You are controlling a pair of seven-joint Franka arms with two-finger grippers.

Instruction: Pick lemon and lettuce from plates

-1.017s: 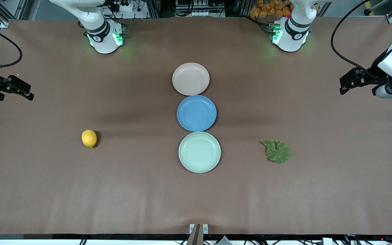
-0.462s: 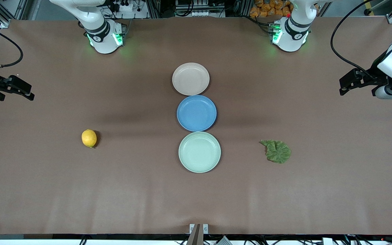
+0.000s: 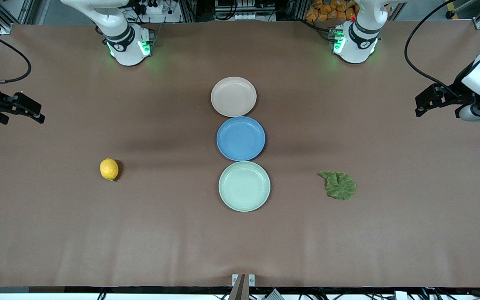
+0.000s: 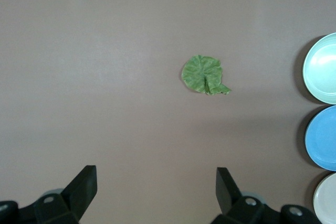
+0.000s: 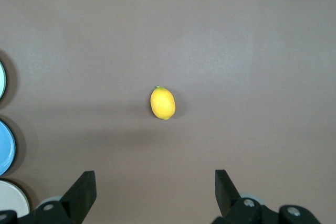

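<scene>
The front view looks steeply down from high across the table (image 3: 56, 233), facing the two arm bases at its 12 o'clock edge, and takes in the whole surface, with the three plates in a column at centre, the lemon (image 3: 109, 169) toward 9 o'clock and the lettuce (image 3: 337, 185) toward 3 o'clock. The left wrist view looks straight down from well above the tabletop, its own fingertips (image 4: 84, 182) at 6 o'clock, sharing the lettuce (image 4: 203, 75) and the plates' edges at 3 o'clock with the front view. The right wrist view does likewise over the lemon (image 5: 163, 103), with plate edges at 9 o'clock
</scene>
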